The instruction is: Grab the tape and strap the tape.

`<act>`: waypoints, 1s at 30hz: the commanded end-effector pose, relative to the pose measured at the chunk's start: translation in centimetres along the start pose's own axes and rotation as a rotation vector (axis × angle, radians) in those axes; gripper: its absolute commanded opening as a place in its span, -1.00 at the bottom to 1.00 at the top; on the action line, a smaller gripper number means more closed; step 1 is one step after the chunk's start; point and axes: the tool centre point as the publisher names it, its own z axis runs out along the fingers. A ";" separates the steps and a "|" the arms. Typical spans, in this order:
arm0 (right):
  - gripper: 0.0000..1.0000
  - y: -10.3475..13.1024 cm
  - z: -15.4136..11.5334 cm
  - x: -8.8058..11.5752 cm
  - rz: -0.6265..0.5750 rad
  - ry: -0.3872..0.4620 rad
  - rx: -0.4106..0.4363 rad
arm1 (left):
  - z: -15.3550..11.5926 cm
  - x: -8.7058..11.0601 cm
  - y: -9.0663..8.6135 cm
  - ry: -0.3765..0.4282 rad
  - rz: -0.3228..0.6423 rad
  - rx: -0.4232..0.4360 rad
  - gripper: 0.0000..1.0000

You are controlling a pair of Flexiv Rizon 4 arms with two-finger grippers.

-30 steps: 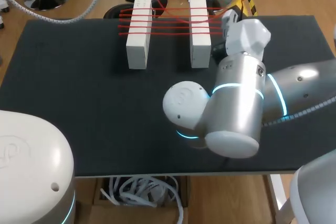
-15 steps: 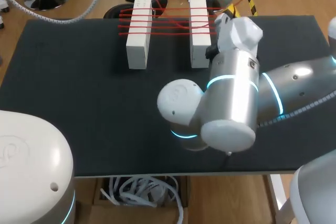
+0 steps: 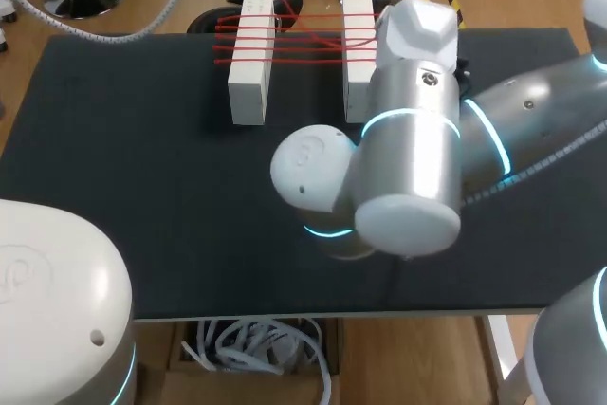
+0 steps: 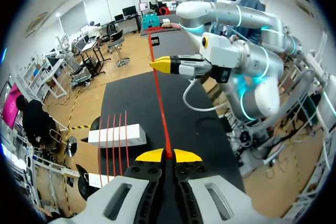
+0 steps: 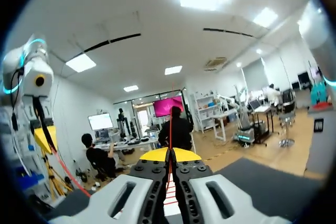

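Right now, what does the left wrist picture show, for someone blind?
The yellow-tipped left gripper pinches a thin red tape stretching ahead to the right gripper over a black table. Nearby sits a white block wound with more tape.

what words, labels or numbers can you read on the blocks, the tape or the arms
No readable text in any view.
Left white block and right white block: no print visible.
Red tape: no print visible.
Right arm's joint cap: faint raised mark, too blurred to read.
Left arm's housing: faint raised mark, too blurred to read.
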 end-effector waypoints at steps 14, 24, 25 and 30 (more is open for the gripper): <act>-1.00 -0.3 0.3 0.0 -0.610 0.404 -0.063 | -0.1 0.0 -0.1 0.001 -0.001 -0.003 -1.00; -1.00 -0.3 0.3 0.0 -0.610 0.404 -0.063 | -0.1 0.0 -0.1 0.001 -0.001 -0.003 -1.00; -1.00 -0.3 0.3 0.0 -0.610 0.404 -0.063 | -0.1 0.0 -0.1 0.001 -0.001 -0.003 -1.00; -1.00 -0.3 0.3 0.0 -0.610 0.404 -0.063 | -0.1 0.0 -0.1 0.001 -0.001 -0.003 -1.00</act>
